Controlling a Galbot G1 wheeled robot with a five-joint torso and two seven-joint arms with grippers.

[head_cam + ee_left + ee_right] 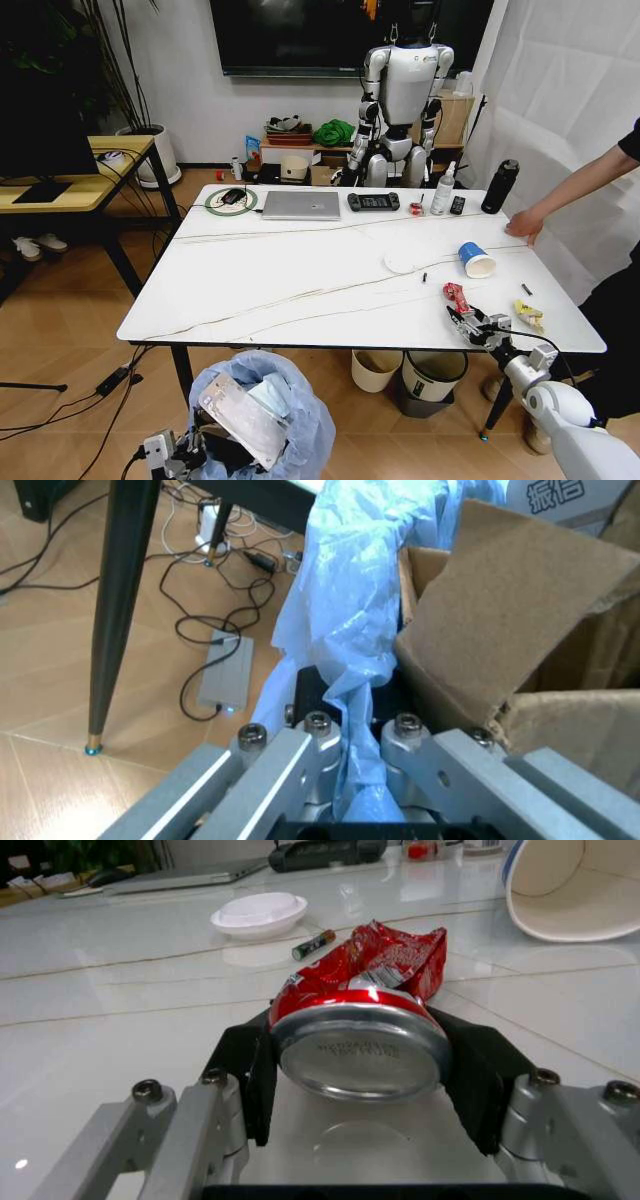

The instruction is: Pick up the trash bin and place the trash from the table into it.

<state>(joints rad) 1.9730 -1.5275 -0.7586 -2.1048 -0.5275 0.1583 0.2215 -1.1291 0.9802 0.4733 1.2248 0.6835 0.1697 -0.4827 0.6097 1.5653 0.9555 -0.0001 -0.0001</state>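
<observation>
No brand name can be read on the crushed red aluminium can (362,1020); small embossed characters on its silver base are too fine to make out. Two dark Chinese characters are printed on a white panel beyond the torn brown cardboard box (500,622), at the edge of the left wrist view.

The can is flanked by the two black pads (253,1084) of the right hand (470,322), which are set against its sides, the can lying on the white marble-look counter (300,270). Just past the can, one blue paper cup (476,259) is seen on its side, one white round lid (259,913) and one small battery (313,944) farther off. A yellow wrapper (529,316) lies beside the right hand, toward the counter's right edge.

The left hand (190,455) is held below the counter's near edge, clenched on the crinkled light-blue bag of the small round trash bin (262,415); bag plastic is pinched between its metal fingers (300,761). One cardboard box is already lodged in the bin.

A person's hand (524,224) rests on the counter's far right edge.
</observation>
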